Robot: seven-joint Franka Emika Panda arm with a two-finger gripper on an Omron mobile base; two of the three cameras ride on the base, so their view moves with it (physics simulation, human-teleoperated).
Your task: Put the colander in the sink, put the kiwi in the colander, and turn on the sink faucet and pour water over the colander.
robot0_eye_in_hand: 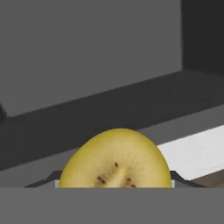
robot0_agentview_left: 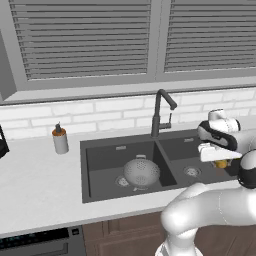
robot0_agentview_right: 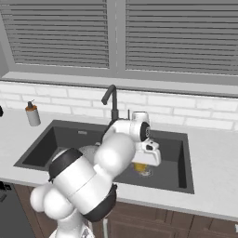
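The grey colander sits upright in the left basin of the dark sink, to the right of its drain. In the right base view my arm hides most of the colander. My gripper hangs over the right basin and is shut on the yellow kiwi, which peeks out below the hand. In the hand view the cut kiwi sits between the fingers of the gripper, with the sink wall behind it. The faucet stands behind the divider, its spout turned to the front. Water is out of view.
A soap bottle with a brown cap stands on the counter left of the sink. A white brick wall and shuttered windows rise behind the faucet. The pale counter runs along the front and both sides.
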